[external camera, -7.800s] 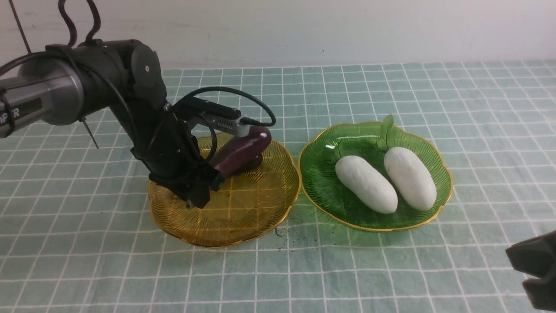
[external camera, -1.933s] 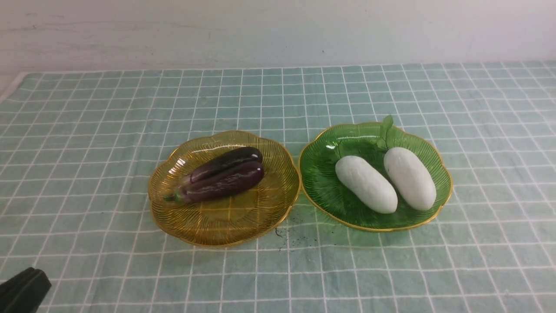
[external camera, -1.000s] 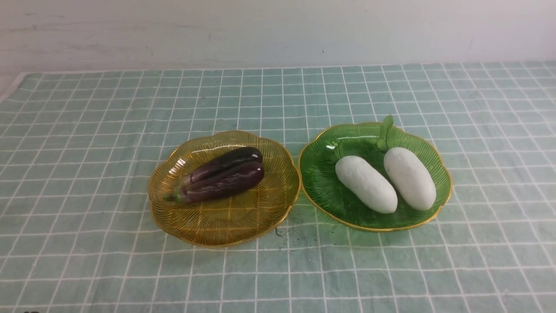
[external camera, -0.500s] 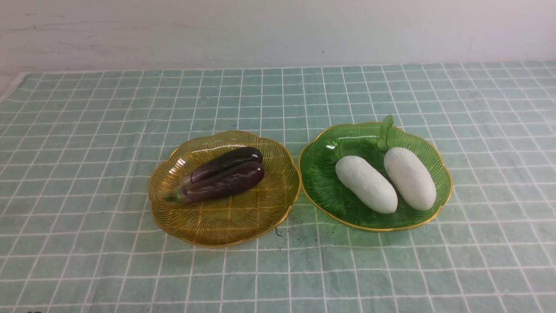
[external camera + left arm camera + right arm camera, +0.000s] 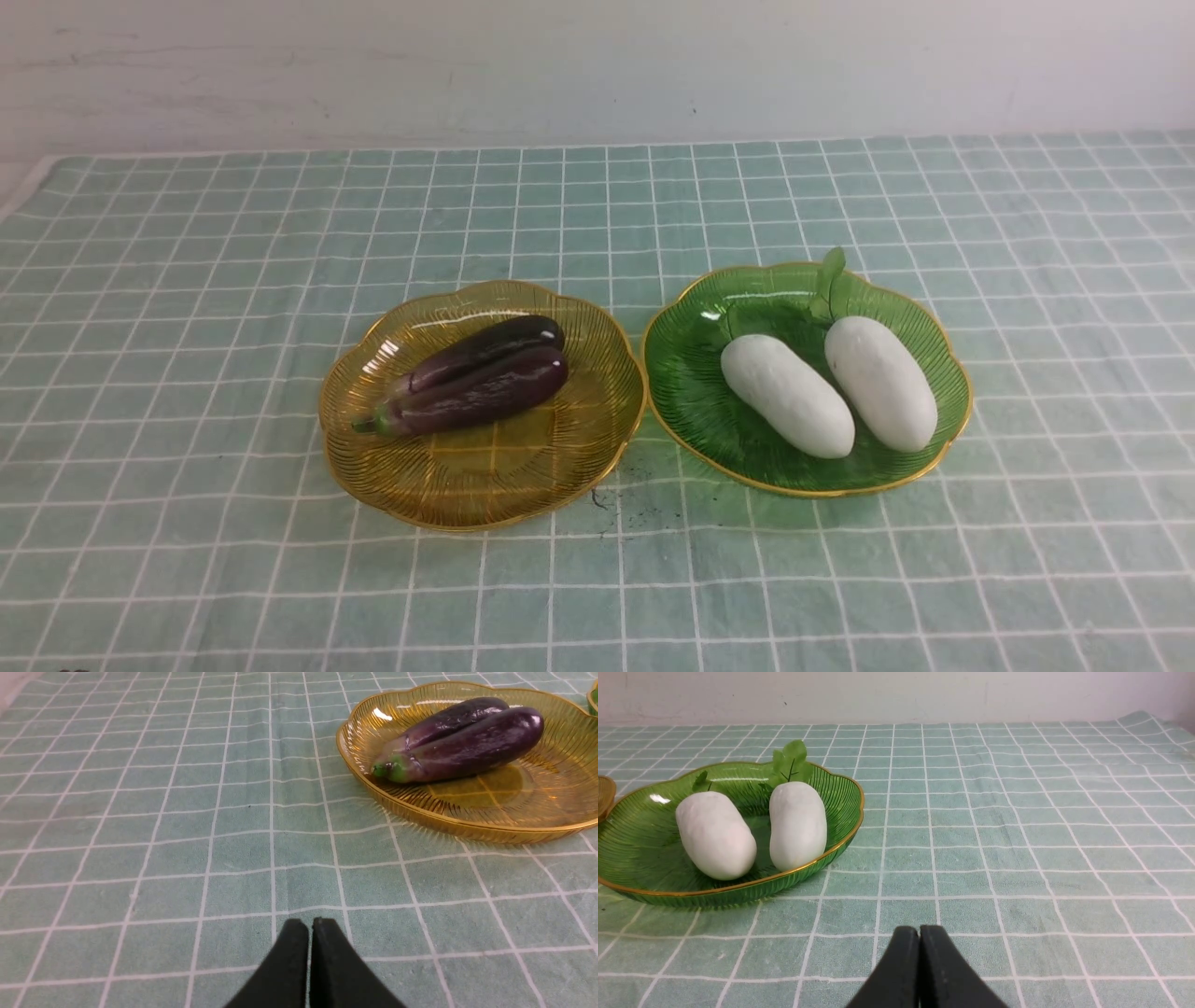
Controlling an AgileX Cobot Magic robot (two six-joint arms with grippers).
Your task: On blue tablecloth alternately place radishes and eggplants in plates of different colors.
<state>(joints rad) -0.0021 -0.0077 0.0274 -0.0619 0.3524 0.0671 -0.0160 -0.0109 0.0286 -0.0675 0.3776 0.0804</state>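
Note:
Two dark-purple eggplants (image 5: 481, 377) lie side by side in the amber plate (image 5: 467, 490) on the blue tablecloth (image 5: 187, 280). Two white radishes (image 5: 786, 395) lie in the green plate (image 5: 691, 392) to its right. No gripper shows in the front view. In the left wrist view my left gripper (image 5: 310, 924) is shut and empty, low over the cloth, well back from the amber plate (image 5: 458, 823) and eggplants (image 5: 462, 742). In the right wrist view my right gripper (image 5: 919, 931) is shut and empty, back from the green plate (image 5: 738, 891) with the radishes (image 5: 714, 833).
A white wall (image 5: 597, 65) runs along the cloth's far edge. The cloth's left edge (image 5: 23, 187) shows at the far left. A small dark smudge (image 5: 616, 504) marks the cloth in front of the plates.
The left arm let go of the second eggplant in the amber plate and drew back out of the front view. In the last second nothing has moved.

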